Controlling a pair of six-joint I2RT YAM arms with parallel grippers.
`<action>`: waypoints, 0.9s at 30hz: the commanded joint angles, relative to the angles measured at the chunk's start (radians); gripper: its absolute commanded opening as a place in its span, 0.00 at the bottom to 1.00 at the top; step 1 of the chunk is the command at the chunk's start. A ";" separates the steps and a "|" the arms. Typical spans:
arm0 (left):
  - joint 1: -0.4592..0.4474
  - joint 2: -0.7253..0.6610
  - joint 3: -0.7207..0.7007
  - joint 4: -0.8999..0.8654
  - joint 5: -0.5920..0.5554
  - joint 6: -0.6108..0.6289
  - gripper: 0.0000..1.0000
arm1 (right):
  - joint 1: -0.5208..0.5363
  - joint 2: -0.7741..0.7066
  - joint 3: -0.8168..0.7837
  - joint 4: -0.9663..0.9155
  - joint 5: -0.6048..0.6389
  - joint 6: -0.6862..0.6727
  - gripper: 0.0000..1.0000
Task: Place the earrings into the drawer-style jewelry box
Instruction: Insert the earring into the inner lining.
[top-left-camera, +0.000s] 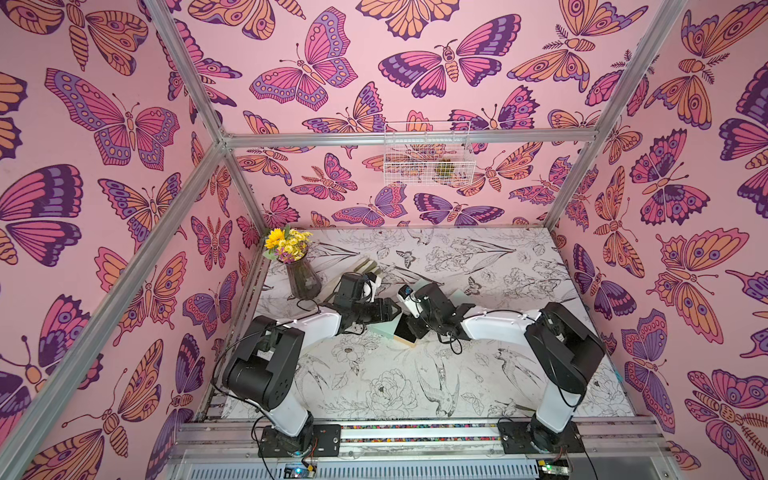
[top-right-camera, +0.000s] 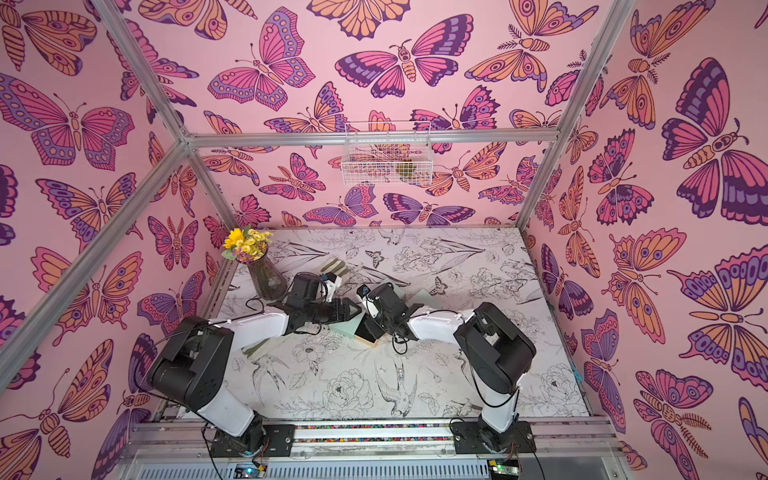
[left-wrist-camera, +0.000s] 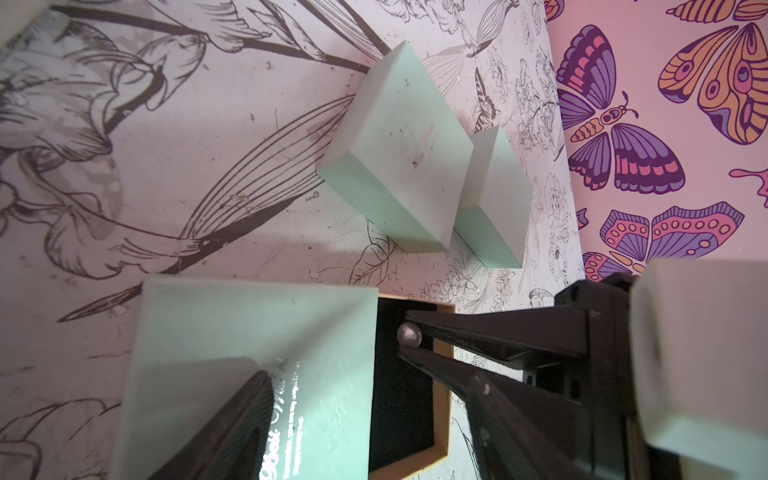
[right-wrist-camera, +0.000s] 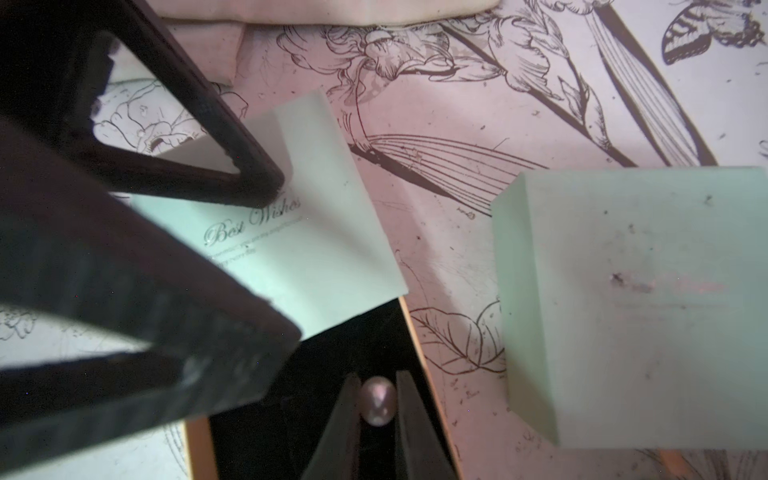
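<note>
So my right claw (left-wrist-camera: 406, 335) is pinched shut on a small round pinkish-white pearl earring (right-wrist-camera: 377, 401), holding it right over the black-lined pull-out drawer with the tan rim (right-wrist-camera: 199, 449). In both top views that drawer sticks out at roughly 4 o'clock from the mint-green cardboard sleeve with silver "Best Wishes" lettering (right-wrist-camera: 332, 249), near the middle of the flower-print table (top-left-camera: 365, 386). My left claw (right-wrist-camera: 278, 262) has its fingers spread apart, tips over the sleeve's top, and whether they're pressing down I honestly can't tell.
</note>
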 joint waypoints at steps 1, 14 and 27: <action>0.007 0.029 -0.036 -0.056 -0.011 0.016 0.76 | -0.005 0.019 0.018 0.014 0.021 -0.023 0.00; 0.004 0.035 -0.033 -0.055 0.000 0.011 0.76 | -0.006 0.041 0.029 0.023 0.034 -0.036 0.00; -0.003 0.041 -0.035 -0.049 0.000 0.010 0.76 | -0.006 0.046 0.028 0.035 0.021 -0.044 0.00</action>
